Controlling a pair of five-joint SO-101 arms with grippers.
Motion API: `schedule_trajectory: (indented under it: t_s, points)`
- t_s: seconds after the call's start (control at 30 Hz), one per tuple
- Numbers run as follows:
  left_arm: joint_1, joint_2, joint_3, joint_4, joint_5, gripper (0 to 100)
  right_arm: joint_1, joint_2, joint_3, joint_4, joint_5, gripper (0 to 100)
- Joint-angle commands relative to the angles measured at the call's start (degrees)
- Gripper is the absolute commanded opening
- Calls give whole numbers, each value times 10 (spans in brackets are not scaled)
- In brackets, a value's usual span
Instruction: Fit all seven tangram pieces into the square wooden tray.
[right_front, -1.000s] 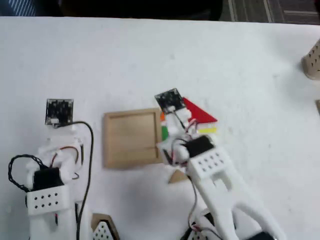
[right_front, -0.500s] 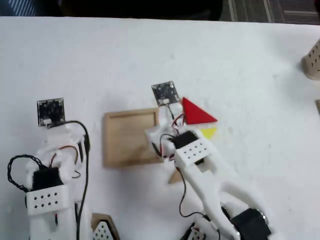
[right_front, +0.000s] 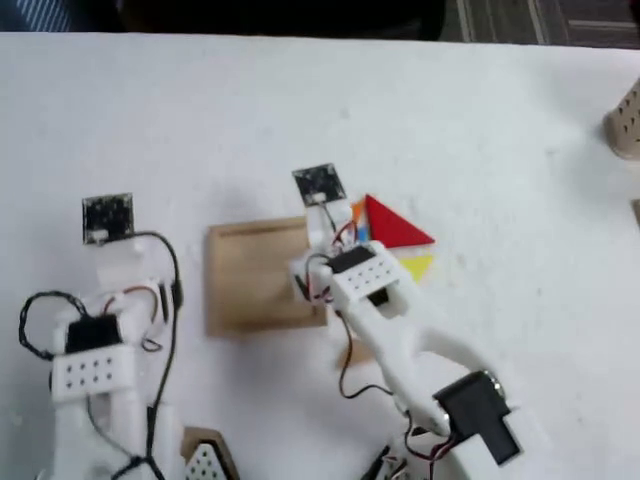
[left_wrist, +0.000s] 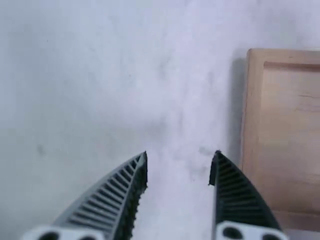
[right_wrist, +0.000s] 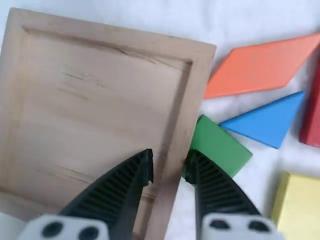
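Note:
The square wooden tray (right_front: 250, 275) lies mid-table with nothing in it, its floor (right_wrist: 95, 115) bare. My right gripper (right_wrist: 170, 162) is open, one finger over the tray floor and the other outside, straddling the tray's right rim (right_wrist: 182, 120). Just outside that rim lie a green piece (right_wrist: 217, 147), a blue triangle (right_wrist: 267, 122), an orange parallelogram (right_wrist: 260, 67), a red triangle (right_front: 395, 228) and a yellow piece (right_front: 418, 265). A tan piece (right_front: 357, 352) peeks out under the right arm. My left gripper (left_wrist: 180, 162) hangs open over bare table left of the tray (left_wrist: 280, 135).
A perforated wooden block (right_front: 625, 125) stands at the table's right edge. Another tan object (right_front: 205, 455) sits at the front by the left arm's base. The white tabletop (right_front: 200, 120) stretches bare behind the tray.
My right arm has swung left and a little farther out, bringing its gripper from the pieces onto the tray's right rim. The left arm shifted slightly.

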Motion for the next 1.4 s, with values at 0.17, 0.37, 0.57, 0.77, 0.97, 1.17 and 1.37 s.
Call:
schedule_trajectory:
  t_s: [0.17,0.37,0.57,0.77,0.97,1.17,1.37]
  points:
    - [-6,102,-32,-85,10,207,5,-7,-35,32,34,18]
    - [-6,102,-30,-85,10,207,53,-58,-44,70,35,17]
    - [-6,104,-30,-85,10,207,169,-173,-72,153,40,17]
    - [-6,104,-30,-85,10,207,342,-223,-106,201,103,17]
    - [-6,104,-30,-85,10,207,500,-194,-149,205,244,17]
    - [-6,104,-30,-86,10,207,606,-109,-215,206,377,17]
    - [-6,104,-30,-86,10,207,643,-3,-246,204,475,17]
